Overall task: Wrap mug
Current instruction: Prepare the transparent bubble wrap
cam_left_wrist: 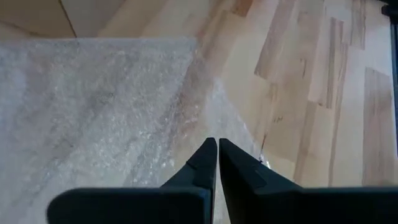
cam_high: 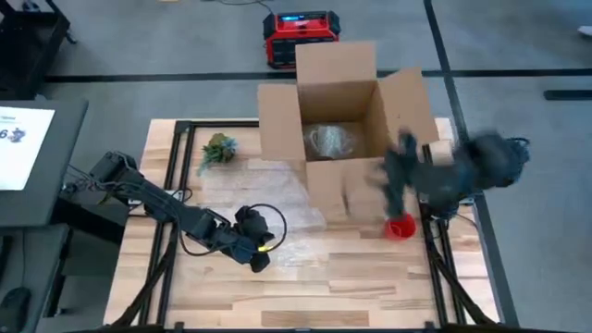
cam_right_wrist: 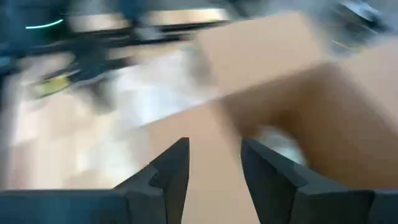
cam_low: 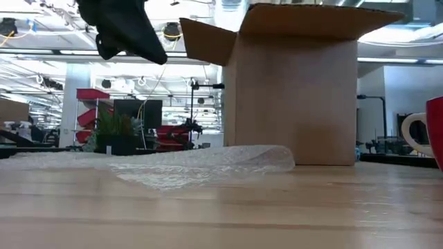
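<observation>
A red mug [cam_high: 400, 227] with a white handle stands upright on the table in front of the open cardboard box [cam_high: 338, 120]; it also shows at the edge of the low view as the mug [cam_low: 435, 135]. A sheet of bubble wrap [cam_high: 259, 194] lies flat on the table, left of the mug. My left gripper [cam_left_wrist: 217, 148] is shut and hangs above the sheet's near right part, clear of it as the low view's left gripper [cam_low: 124, 31] shows. My right gripper [cam_right_wrist: 214, 155] is open and blurred, with nothing between its fingers, above the box's near flap [cam_high: 347, 190].
A wad of clear wrap [cam_high: 331, 141] lies inside the box. A small green plant [cam_high: 217, 148] stands at the far left of the table. A red device [cam_high: 301, 37] sits on the floor beyond the table. Bare wood [cam_high: 351, 277] lies along the near edge.
</observation>
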Controlling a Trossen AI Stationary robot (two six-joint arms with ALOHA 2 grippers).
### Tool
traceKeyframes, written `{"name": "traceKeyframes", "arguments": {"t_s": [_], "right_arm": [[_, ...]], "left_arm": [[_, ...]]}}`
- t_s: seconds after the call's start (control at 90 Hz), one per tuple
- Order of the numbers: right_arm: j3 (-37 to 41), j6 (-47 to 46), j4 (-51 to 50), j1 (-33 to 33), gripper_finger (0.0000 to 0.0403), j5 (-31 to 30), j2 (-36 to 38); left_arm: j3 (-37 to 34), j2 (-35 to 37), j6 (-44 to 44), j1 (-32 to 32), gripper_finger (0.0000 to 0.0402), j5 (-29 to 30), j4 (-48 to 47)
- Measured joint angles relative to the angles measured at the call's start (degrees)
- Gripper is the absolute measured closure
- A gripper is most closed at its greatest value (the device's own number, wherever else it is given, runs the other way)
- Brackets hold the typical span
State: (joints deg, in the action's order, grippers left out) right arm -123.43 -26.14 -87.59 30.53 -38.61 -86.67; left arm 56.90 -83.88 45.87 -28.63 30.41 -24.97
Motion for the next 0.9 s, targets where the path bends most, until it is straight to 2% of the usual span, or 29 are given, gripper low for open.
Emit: {"name": "traceKeyframes", "arguments": {"t_s": [0.122,0.244,0.367,0.533,0.622,0.733,0.9], "right_arm": [[10.9,-12.9,2.2,15.1,0.0269,-11.7,0.1],[23.9,-17.6,13.5,23.1,0.0269,-18.1,-2.4],[32.7,-15.8,28.0,25.8,0.0269,-19.6,-6.8],[34.7,-12.3,38.2,25.2,0.0269,-19.6,-14.9],[34.6,-10.8,40.9,22.7,0.0269,-16.3,-17.9],[34.6,-7.6,45.7,17.7,0.0269,-5.1,-22.0],[34.6,6.4,62.9,9.9,0.0269,6.9,-28.3]], "left_arm": [[0.0,-0.2,1.5,-0.8,0.0402,0.0,-1.3],[0.0,-0.5,3.9,-1.9,0.0402,0.0,-2.6],[-1.6,-0.5,9.6,-4.1,0.0402,0.0,-3.4],[-6.5,-0.6,18.8,-9.2,0.0402,0.1,-2.3],[-9.8,-0.6,23.4,-11.4,0.0402,2.0,-2.5],[-13.2,-0.6,27.2,-12.5,0.0402,2.7,-3.4],[-14.0,-0.6,20.5,-14.5,0.0402,-0.3,-6.6]]}}
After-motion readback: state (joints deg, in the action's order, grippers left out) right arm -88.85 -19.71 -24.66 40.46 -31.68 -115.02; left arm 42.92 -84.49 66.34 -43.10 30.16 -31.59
